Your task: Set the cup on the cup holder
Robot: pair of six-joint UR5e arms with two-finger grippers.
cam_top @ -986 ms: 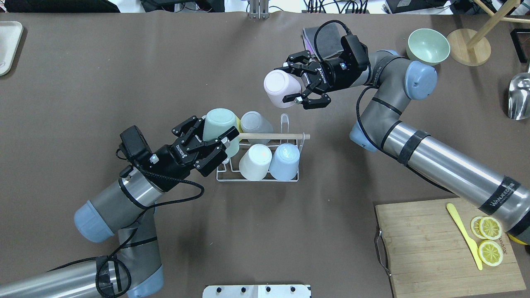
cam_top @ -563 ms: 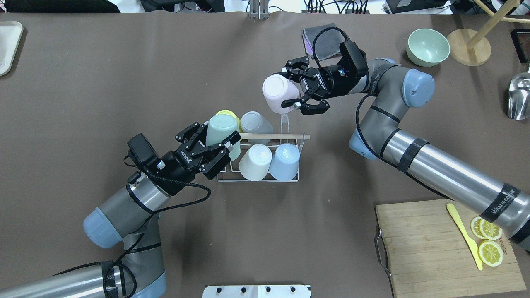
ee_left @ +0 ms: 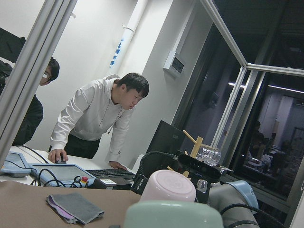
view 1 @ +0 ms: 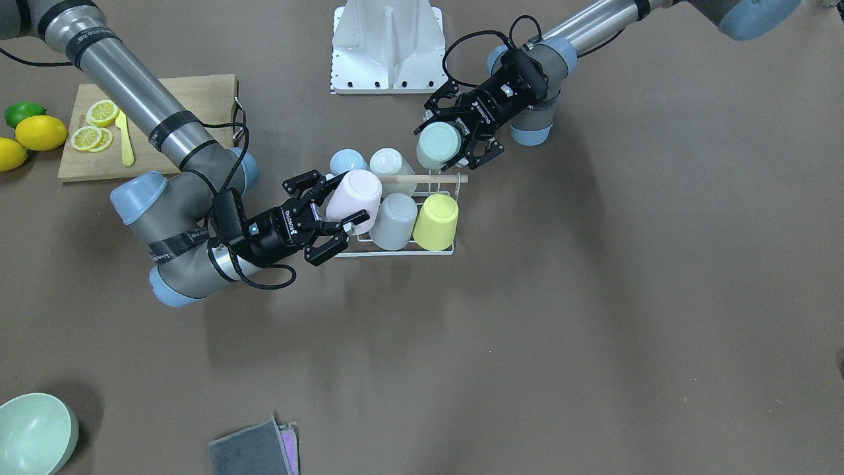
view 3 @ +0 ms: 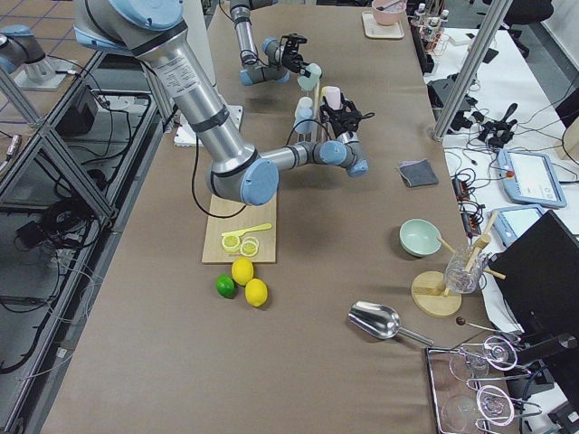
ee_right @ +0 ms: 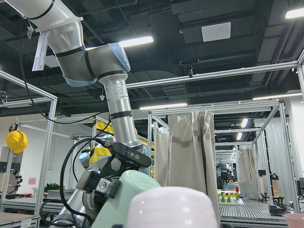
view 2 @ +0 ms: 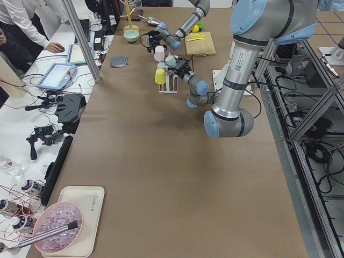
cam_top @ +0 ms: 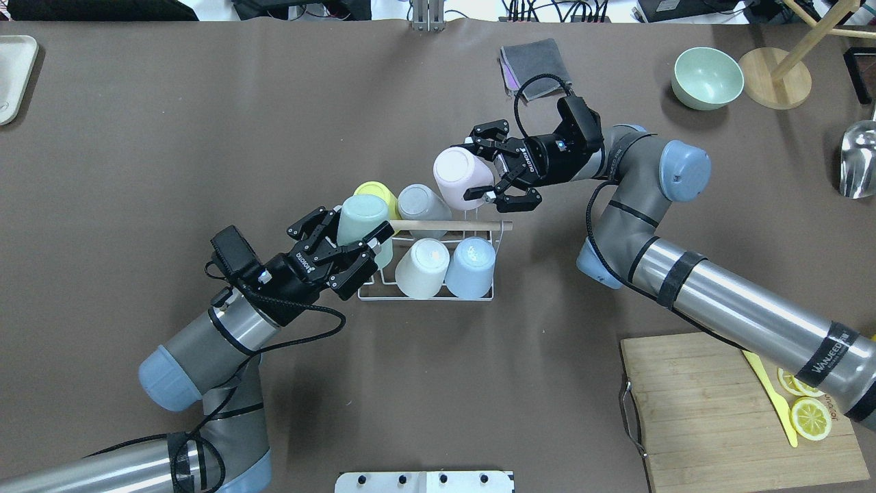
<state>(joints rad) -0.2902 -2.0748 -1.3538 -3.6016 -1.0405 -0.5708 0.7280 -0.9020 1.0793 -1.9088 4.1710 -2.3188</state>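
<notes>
The cup holder [cam_top: 426, 296], a white wire rack with a wooden rod [cam_top: 452, 224], stands mid-table and carries yellow [cam_top: 375, 191], grey [cam_top: 423, 202], cream [cam_top: 422, 267] and blue [cam_top: 471, 263] cups upside down. My left gripper [cam_top: 359, 222] is shut on a mint green cup [cam_top: 361, 213], held upside down over the rack's near-left corner. My right gripper [cam_top: 473, 171] is shut on a pink cup [cam_top: 460, 175], held upside down just above the rack's far-right corner. The front-facing view shows the rack [view 1: 395, 253], the left gripper [view 1: 443, 145], the mint cup [view 1: 437, 145], the right gripper [view 1: 346, 198] and the pink cup [view 1: 356, 191].
A wooden cutting board [cam_top: 712, 411] with lemon slices [cam_top: 811, 418] and a yellow knife [cam_top: 770, 390] lies front right. A green bowl [cam_top: 707, 77], a wooden stand [cam_top: 773, 79], a metal scoop [cam_top: 859, 161] and a grey cloth [cam_top: 532, 61] sit at the back.
My right gripper has carried the pink cup nearer and lower, up to the rack's far-right corner. My left gripper has come slightly lower with the mint cup, over the rack's near-left corner.
</notes>
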